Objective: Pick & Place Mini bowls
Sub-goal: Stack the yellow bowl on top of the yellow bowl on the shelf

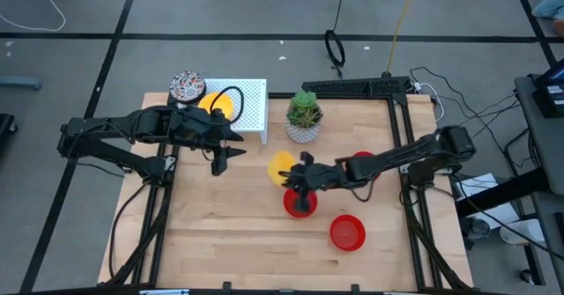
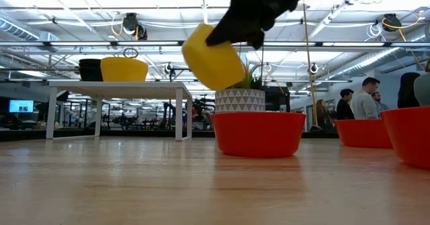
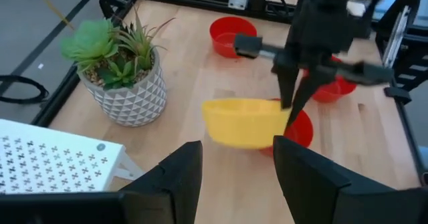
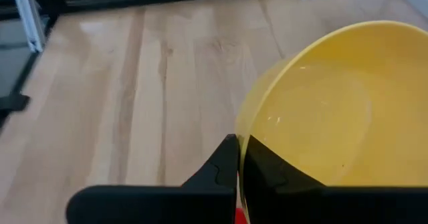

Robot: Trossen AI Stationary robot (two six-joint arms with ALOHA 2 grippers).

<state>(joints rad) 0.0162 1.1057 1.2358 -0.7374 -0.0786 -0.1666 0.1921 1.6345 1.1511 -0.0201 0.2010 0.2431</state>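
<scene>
Right gripper (image 1: 296, 177) is what I'm watching: its dark fingers are pinched on the rim of a plain yellow mini bowl (image 1: 281, 165), one finger inside and one outside, as my right wrist view shows (image 4: 334, 117). That bowl hangs tilted in the air, clear of the pale wooden table (image 1: 220, 224), above and just beside a plain red mini bowl (image 1: 300, 202) that sits on the wood near the middle. The yellow bowl is smooth and glossy, with no pattern on it.

A second red bowl (image 1: 347, 232) sits nearer the front edge, and a third red bowl (image 3: 232, 35) lies under my right arm.

Left gripper (image 1: 220, 158) hovers over the table's left part with its fingers spread and nothing between them, just beside a white perforated tray (image 1: 251, 106). Another yellow bowl (image 1: 218, 106) rests in that tray, and a white bowl with a dense red-blue pattern (image 1: 187, 86) sits at its far left corner.

A white pot with a green succulent (image 1: 304, 117) stands right of the tray. I can read no writing anywhere.
</scene>
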